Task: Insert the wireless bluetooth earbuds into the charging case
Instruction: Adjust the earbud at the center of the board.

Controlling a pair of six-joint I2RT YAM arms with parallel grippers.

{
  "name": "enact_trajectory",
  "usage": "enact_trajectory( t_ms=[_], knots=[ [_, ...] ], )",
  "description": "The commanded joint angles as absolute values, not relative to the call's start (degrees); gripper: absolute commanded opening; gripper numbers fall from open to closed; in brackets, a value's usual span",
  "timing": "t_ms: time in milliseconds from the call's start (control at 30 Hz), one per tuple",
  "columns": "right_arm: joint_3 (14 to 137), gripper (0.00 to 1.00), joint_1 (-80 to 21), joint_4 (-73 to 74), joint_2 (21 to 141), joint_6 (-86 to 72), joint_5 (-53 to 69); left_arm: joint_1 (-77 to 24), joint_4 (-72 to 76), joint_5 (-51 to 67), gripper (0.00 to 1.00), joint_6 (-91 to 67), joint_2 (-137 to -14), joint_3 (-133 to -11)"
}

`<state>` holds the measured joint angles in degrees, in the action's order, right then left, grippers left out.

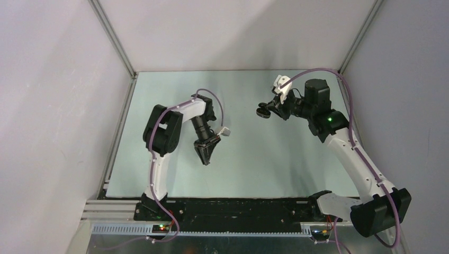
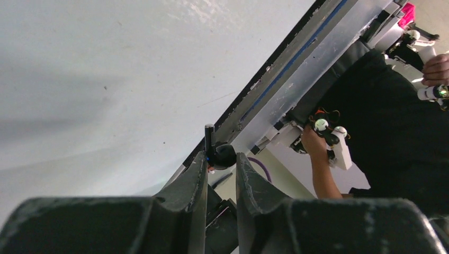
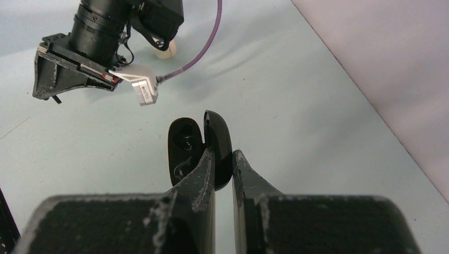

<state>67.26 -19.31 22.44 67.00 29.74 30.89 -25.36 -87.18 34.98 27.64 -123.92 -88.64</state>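
Observation:
My right gripper (image 3: 222, 153) is shut on one half of an open glossy black charging case (image 3: 217, 140) and holds it above the table. The other half (image 3: 182, 145) hangs open to the left, its hollows showing. In the top view the case (image 1: 263, 111) is right of centre, at the right gripper (image 1: 270, 108). My left gripper (image 2: 221, 159) is shut on a black stemmed earbud (image 2: 222, 154), stem pointing up. In the top view the left gripper (image 1: 205, 157) points down, left of and nearer than the case; the bud is too small to see there.
A small cream-white object (image 3: 165, 51) lies on the table behind the left arm's wrist (image 3: 100, 26). Pale walls enclose the mat on three sides (image 1: 63, 106). A metal rail (image 2: 296, 79) runs along the near edge, with a person's arm (image 2: 320, 164) beyond it.

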Motion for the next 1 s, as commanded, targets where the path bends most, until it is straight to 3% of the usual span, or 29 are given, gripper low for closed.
enact_trajectory(
  t_ms=[0,233,400,600,767,967],
  knots=[
    [67.41,0.0,-19.03,20.1,65.75,28.91,31.52,-25.66,-92.09,35.15,0.03,29.19,-128.77,-92.71],
    [67.41,0.0,-19.02,17.97,66.59,27.32,31.82,-25.66,-89.89,31.39,0.07,26.41,-133.83,-102.34],
    [67.41,0.0,-19.15,16.81,66.75,26.74,31.77,-25.67,-86.95,28.37,0.23,23.43,-136.32,-104.35],
    [67.41,0.0,-19.45,16.19,66.43,27.2,31.07,-25.71,-82.22,24.76,0.32,20.83,-135.95,-107.71],
    [67.71,0.0,-20.31,16.16,66.36,27.34,30.26,-25.67,-81.51,22.6,0.44,21.51,-136.99,-115.15],
    [68.42,0.0,-21.9,16.81,66.04,29.01,28.69,-25.46,-78.65,21.07,0.47,21.41,-132.41,-119.73]
  ],
)
